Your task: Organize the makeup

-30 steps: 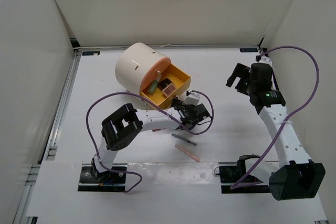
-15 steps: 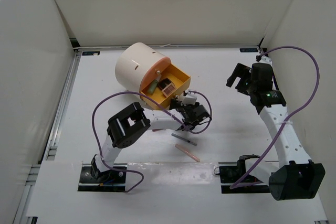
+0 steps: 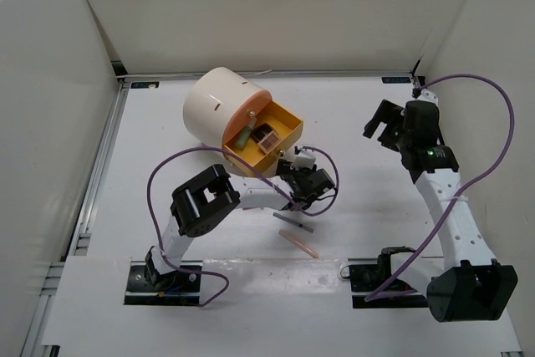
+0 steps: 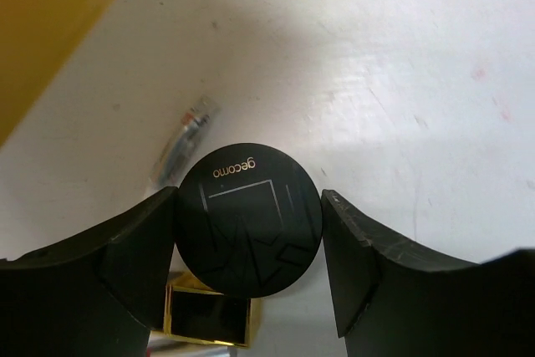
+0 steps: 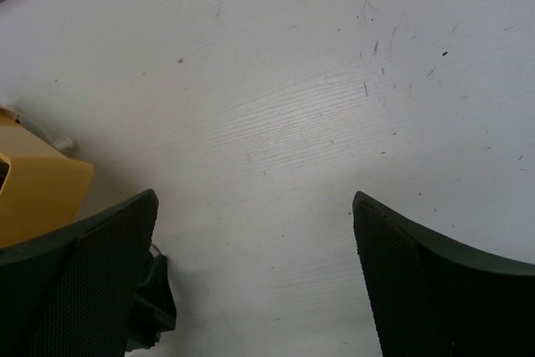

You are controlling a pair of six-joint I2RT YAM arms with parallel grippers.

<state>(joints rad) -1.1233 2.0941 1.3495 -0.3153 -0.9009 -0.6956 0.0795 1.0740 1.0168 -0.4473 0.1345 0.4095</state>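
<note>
Left jaws grip the black round compact (image 4: 248, 218), one finger touching each side, low in the centre of the left wrist view; a gold-edged square compact (image 4: 209, 317) shows beneath it. Right jaws stand wide over bare counter (image 5: 318, 106). Grey pencil (image 3: 292, 222) and pink pencil (image 3: 298, 244) lie lower centre of the top view

The cream cylinder (image 3: 216, 110) and its open orange drawer (image 3: 288, 130) fill the table's far-left part. Just off the drawer's near-right corner the left gripper (image 3: 304, 181) sits low, jaws pressed on both sides of the black round compact (image 4: 248, 229), with a square gold compact (image 4: 209, 317) just beside it. A grey pencil (image 3: 292, 222) and a pink pencil (image 3: 298, 244) lie toward the near edge's middle. Bare table (image 3: 359, 198) runs from the drawer to the wide-jawed right gripper (image 3: 384, 123)
</note>
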